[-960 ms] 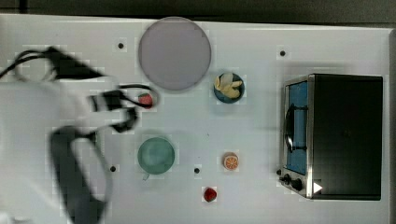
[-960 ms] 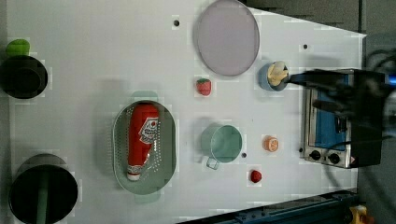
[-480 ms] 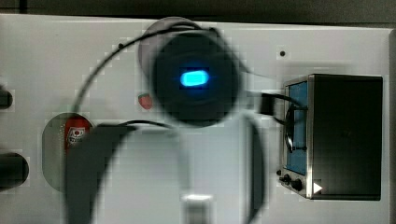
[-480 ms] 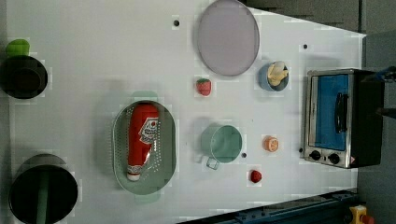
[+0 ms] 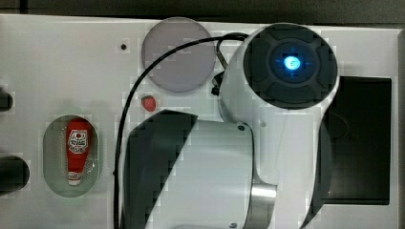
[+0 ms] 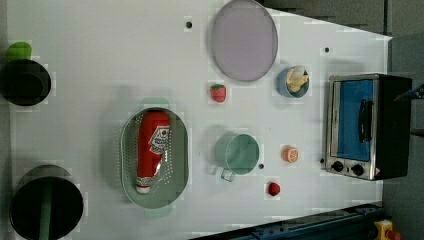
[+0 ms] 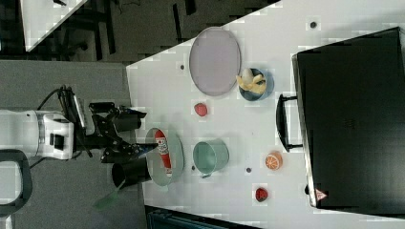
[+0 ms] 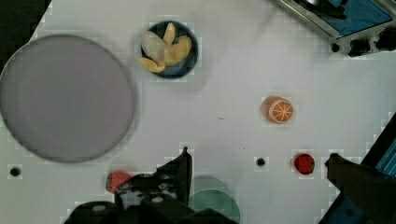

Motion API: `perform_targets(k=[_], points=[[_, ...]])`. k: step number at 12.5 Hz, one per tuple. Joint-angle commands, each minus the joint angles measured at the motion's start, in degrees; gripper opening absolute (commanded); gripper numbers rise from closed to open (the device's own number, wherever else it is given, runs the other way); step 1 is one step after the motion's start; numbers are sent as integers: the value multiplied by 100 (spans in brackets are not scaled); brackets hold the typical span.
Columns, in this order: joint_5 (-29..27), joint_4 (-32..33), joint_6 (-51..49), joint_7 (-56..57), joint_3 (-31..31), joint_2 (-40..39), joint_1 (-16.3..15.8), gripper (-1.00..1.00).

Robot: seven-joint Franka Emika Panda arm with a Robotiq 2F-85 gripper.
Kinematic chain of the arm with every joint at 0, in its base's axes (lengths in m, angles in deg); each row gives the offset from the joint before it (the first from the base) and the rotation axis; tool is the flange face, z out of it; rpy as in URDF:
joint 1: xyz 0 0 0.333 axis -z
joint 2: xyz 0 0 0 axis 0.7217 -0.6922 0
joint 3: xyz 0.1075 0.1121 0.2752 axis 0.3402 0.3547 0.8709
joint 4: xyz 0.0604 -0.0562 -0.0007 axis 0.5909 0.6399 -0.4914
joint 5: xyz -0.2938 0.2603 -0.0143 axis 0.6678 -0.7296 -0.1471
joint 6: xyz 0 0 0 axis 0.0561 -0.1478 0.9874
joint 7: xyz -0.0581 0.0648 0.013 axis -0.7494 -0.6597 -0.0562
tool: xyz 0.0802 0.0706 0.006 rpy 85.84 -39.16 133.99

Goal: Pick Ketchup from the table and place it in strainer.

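Note:
The Ketchup (image 6: 152, 145), a red squeeze bottle with a white cap, lies lengthwise inside the mint-green strainer (image 6: 179, 167) on the white table (image 6: 100, 55). It lies there too in the top view (image 5: 78, 149) and the right view (image 7: 163, 148). Nothing holds it. In the right view my gripper (image 7: 141, 132) stands open just off the strainer's (image 7: 177, 160) left rim, empty. The wrist view has the gripper (image 8: 259, 163) spread wide, one dark finger (image 8: 183, 164) over bare tabletop. My arm (image 5: 286, 95) covers the middle of the top view.
A greyish-lilac plate (image 6: 243, 45), a strawberry (image 6: 218, 93), a bowl of banana pieces (image 6: 295, 82), a mint cup (image 6: 239, 152), an orange half (image 6: 290, 154) and a small red item (image 6: 273, 188) lie around. A toaster oven (image 6: 367, 127) and black pots (image 6: 25, 82) flank them.
In the top view my arm has swung from the left side across to the middle and right. The Ketchup has stayed still in the strainer. The gripper stays open.

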Motion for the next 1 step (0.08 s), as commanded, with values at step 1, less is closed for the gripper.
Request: perform_targets(k=[1], points=[[-36,-200,-138,168,58,96,-226,100]])
